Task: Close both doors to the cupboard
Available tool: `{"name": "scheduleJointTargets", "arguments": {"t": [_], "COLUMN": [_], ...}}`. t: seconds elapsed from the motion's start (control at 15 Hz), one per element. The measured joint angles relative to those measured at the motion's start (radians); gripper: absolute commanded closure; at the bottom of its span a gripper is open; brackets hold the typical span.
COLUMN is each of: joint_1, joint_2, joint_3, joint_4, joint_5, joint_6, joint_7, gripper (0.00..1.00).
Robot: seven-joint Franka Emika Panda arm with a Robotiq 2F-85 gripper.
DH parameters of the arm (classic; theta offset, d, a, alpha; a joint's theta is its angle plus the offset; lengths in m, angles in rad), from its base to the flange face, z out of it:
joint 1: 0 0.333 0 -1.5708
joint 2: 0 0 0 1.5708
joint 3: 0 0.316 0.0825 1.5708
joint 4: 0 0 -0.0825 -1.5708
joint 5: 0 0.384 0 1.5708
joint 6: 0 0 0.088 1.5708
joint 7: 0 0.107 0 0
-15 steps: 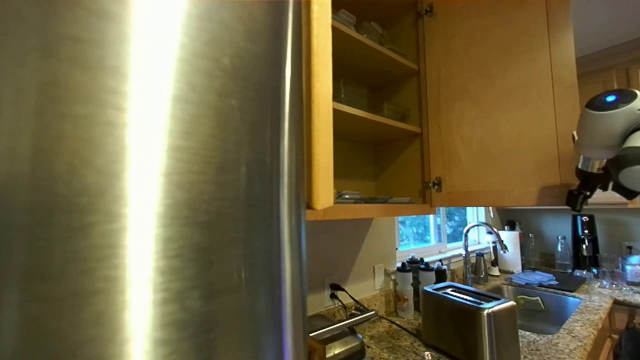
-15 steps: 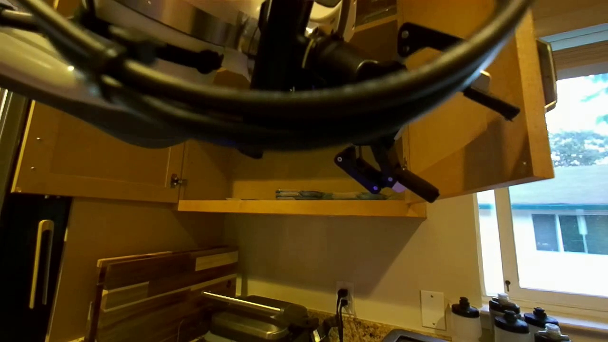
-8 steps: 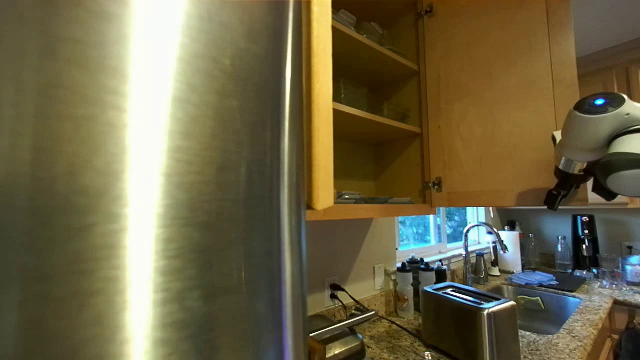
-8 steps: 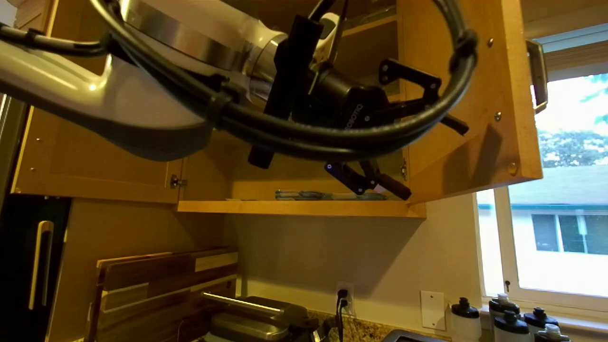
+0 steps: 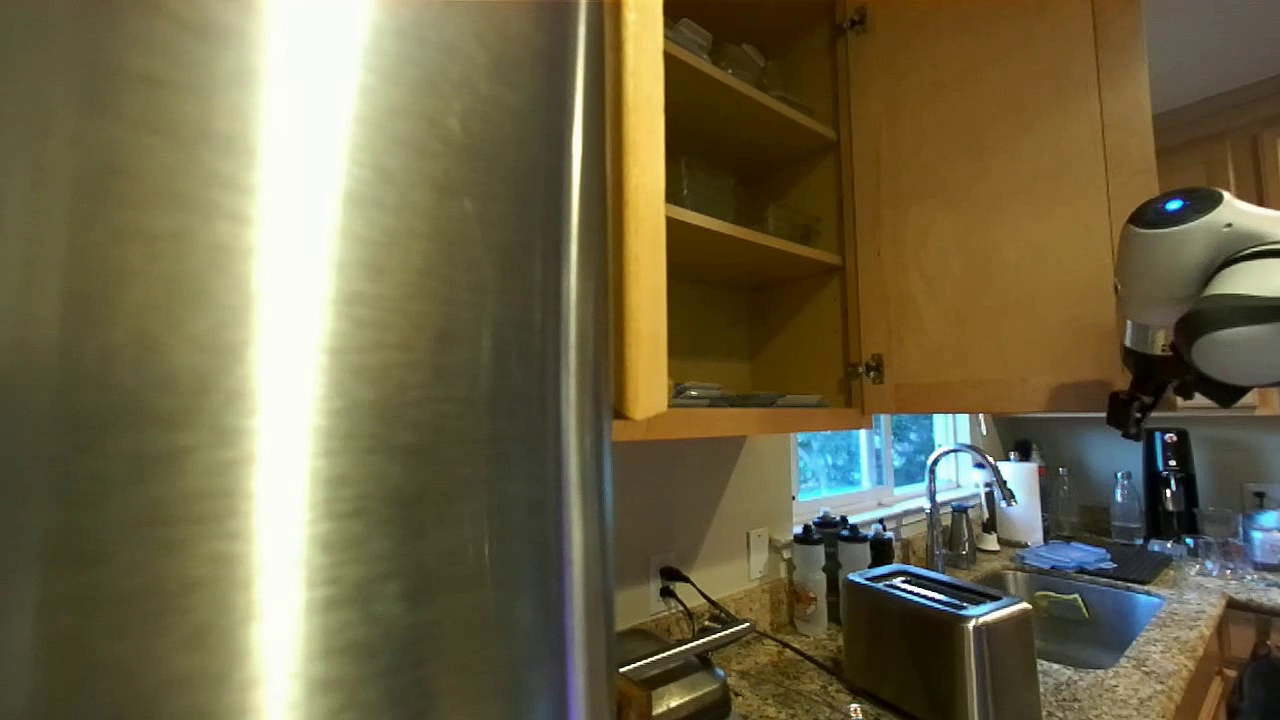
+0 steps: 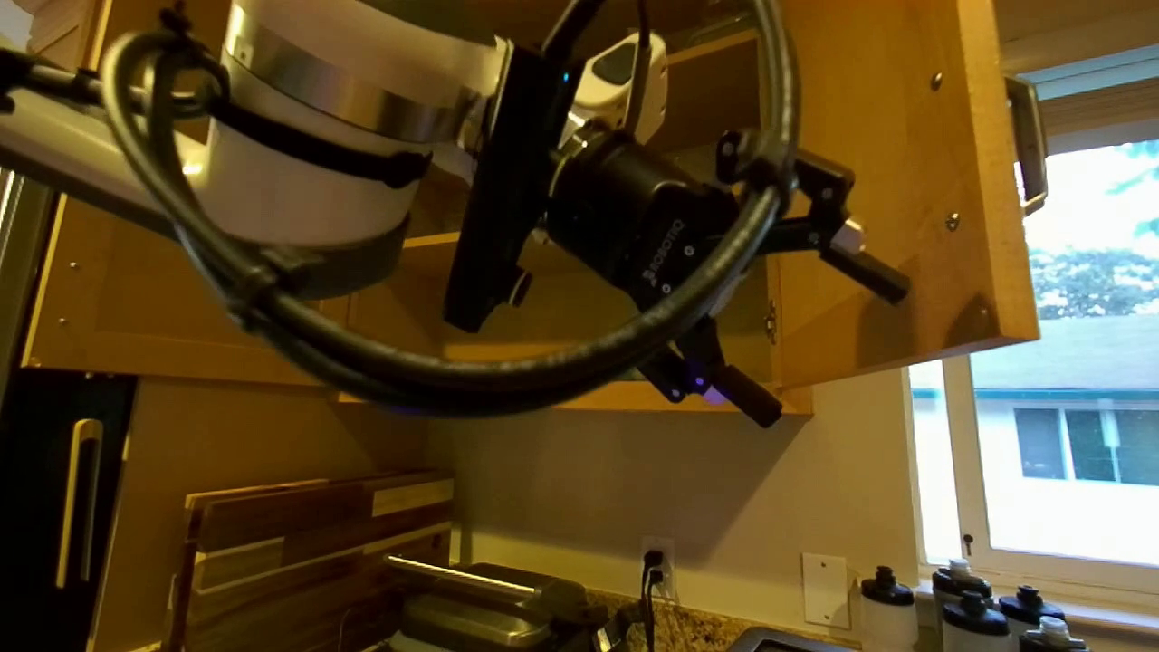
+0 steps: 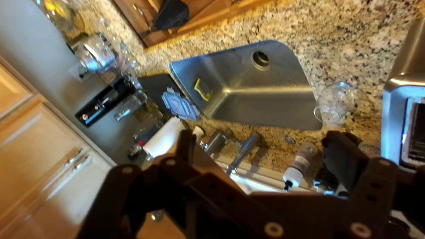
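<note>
Both honey-wood doors of the cupboard (image 5: 752, 236) stand open in both exterior views. One door (image 6: 905, 181) swings out beside the window, its inner face and metal handle showing; the opposite door (image 6: 195, 317) reaches out toward the fridge side, partly behind the arm. My gripper (image 6: 831, 344) hangs low before the window-side door, fingers spread wide with nothing between them. Its shadow falls on that door's inner face; whether a finger touches the wood I cannot tell. In the wrist view the gripper (image 7: 260, 146) spans a gap above the counter, with a wood panel (image 7: 212, 166) behind one finger.
A steel fridge (image 5: 430, 350) fills one side of an exterior view. Below are a toaster (image 5: 940, 640), a sink (image 7: 259, 106), a faucet (image 5: 935, 490) and several bottles (image 6: 973, 620). A thick cable loop (image 6: 507, 389) hangs from the arm.
My gripper has shifted away from the window side, then dipped lower. The window-side door has swung slightly inward. The cable loop now hangs lower.
</note>
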Motion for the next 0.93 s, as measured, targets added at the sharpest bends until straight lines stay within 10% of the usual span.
{"name": "scheduleJointTargets", "arguments": {"t": [0.4, 0.93], "joint_1": [-0.099, -0.114], "joint_2": [0.002, 0.063], "joint_3": [0.005, -0.087], "joint_4": [0.03, 0.094], "joint_5": [0.161, 0.168], "joint_6": [-0.155, 0.09], "joint_7": [0.001, -0.004], "gripper": [0.0, 0.0]}}
